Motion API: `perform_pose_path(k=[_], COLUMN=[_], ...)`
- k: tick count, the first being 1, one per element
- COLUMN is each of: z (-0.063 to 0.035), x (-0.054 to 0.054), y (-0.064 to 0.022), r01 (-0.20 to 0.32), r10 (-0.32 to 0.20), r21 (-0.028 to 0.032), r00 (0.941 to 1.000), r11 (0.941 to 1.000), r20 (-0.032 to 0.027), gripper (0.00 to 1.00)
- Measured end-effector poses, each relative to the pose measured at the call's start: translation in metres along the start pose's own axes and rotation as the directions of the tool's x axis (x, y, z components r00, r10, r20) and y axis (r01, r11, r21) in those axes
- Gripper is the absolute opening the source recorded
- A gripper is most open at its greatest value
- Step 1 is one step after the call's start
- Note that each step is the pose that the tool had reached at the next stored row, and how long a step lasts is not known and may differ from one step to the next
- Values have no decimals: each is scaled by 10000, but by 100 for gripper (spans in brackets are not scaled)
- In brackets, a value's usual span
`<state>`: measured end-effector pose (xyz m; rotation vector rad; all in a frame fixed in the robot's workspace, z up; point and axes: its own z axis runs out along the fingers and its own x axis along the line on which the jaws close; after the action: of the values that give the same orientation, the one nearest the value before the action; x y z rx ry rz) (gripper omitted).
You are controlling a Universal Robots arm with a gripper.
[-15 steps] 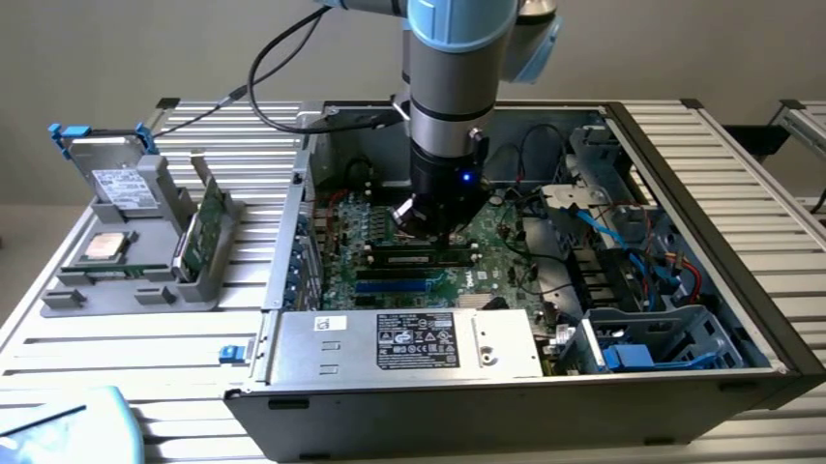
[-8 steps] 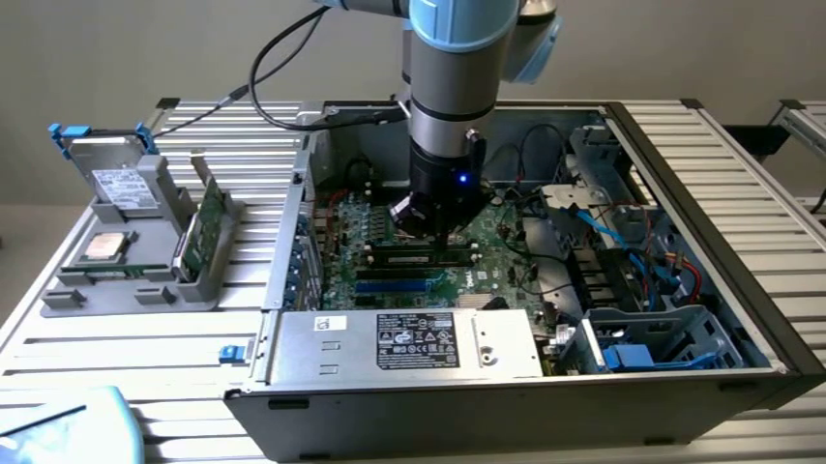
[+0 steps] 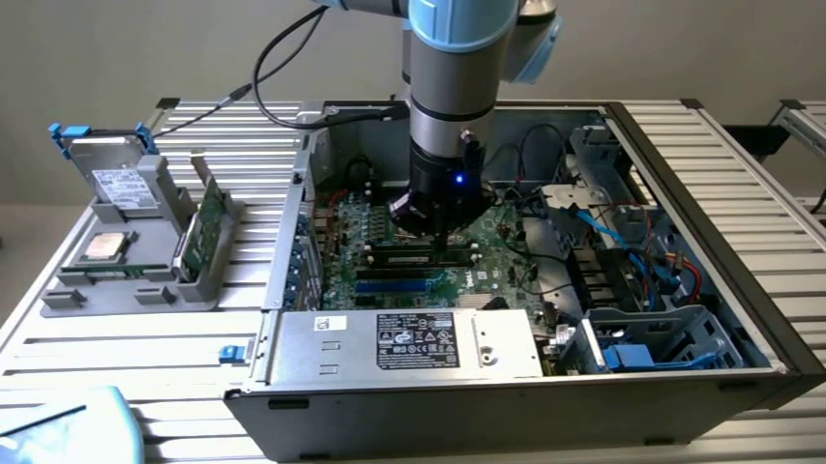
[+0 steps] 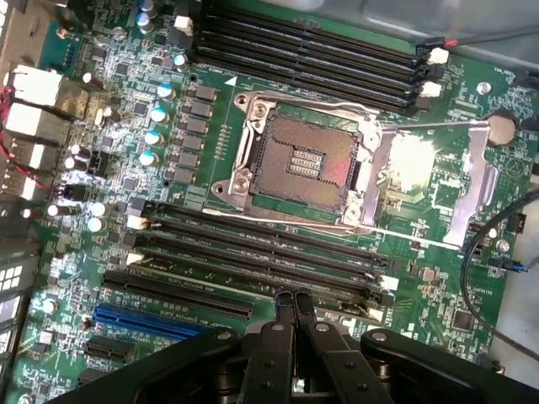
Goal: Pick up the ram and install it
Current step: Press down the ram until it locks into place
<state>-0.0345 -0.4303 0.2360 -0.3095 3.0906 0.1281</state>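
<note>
Down inside the open computer case [image 3: 516,416] in the exterior view, gripper [image 3: 436,230] just above the motherboard [image 3: 504,232], with what looks like the ram [image 3: 413,257], a dark strip standing in a memory slot, directly beneath. From the wrist, fingertips [image 4: 284,305] pressed together with nothing between, above the memory slots [image 4: 253,252] beside the bare processor socket [image 4: 299,160]; cannot tell the ram apart there.

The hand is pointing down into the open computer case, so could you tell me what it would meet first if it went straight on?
Most likely the motherboard's memory slots just beside the open processor socket. The hand points at that bank, though the depth is hard to judge.
</note>
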Motion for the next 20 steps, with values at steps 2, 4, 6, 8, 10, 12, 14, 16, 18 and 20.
perform_pose_path(k=[2,4,6,8,10,12,14,16,18,20], z=[0,0,1,3,2,2,2,3,3,5], x=[0,1,1,2,2,2,3,3,3,3], y=[0,0,0,0,0,0,0,0,0,0], r01=[-273,-511,-693,-829,-950,-1075,-1287,-1567,-1871,-2154], r10=[273,511,693,828,948,1070,1281,1560,1864,2147], r21=[3,5,-1,-21,-43,-69,-78,-93,-102,-114], r00=[9996,9987,9976,9964,9949,9929,9903,9864,9813,9756], r11=[9996,9987,9976,9966,9955,9942,9917,9876,9823,9765], r20=[17,8,-55,-186,-344,-512,-539,-514,-487,-463], gripper=[11,11,11,11,11,11,11,11,11,11])
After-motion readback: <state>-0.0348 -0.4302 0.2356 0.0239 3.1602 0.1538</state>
